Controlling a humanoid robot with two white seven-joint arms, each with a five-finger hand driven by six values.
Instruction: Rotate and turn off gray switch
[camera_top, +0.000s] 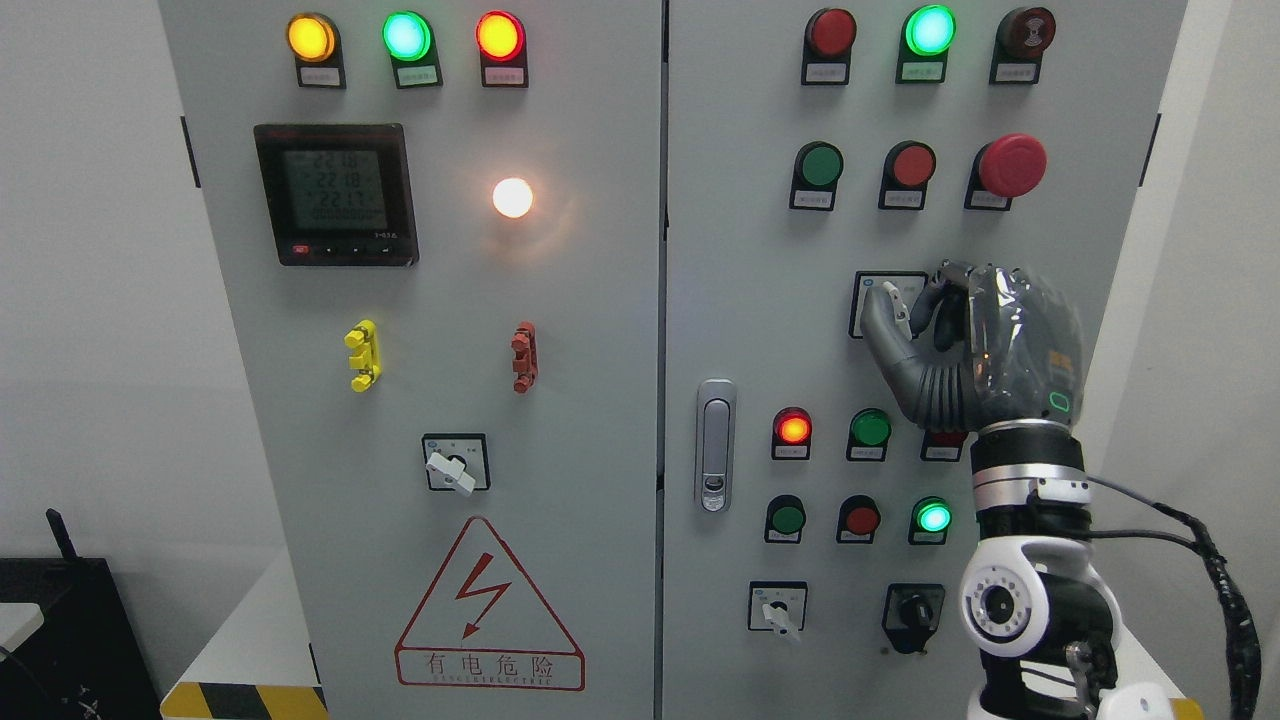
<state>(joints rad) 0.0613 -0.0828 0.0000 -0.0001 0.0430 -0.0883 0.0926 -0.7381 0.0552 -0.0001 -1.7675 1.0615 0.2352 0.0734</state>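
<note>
A large gray electrical cabinet (560, 400) with two doors filled most of the view. On its left door sat a black digital meter (335, 195), a glowing white lamp (512, 197), and a red triangular warning sign (489, 607) near the bottom. Above the meter there was a row of three lit lamps: yellow (311, 37), green (406, 36) and red (499, 36). The right door carried a metal door handle (714, 458) at its left edge and several rows of round red and green buttons and lamps, among them a big red mushroom button (1011, 166).

The robot's right arm (1030, 590) rose from the lower right corner of the picture, in front of the right door. Its right hand (975, 345) was raised against the middle of that door. The fingers (885, 325) were curled around the gray switch (893, 300), gripping its knob; the switch was on a white square plate below the green and red buttons, partly hidden by the hand.

Smaller parts were a white rotary switch (455, 463) on the left door, another white one (778, 607) and a black one (913, 612) at the bottom of the right door, and yellow (362, 355) and red (524, 356) clips.
</note>
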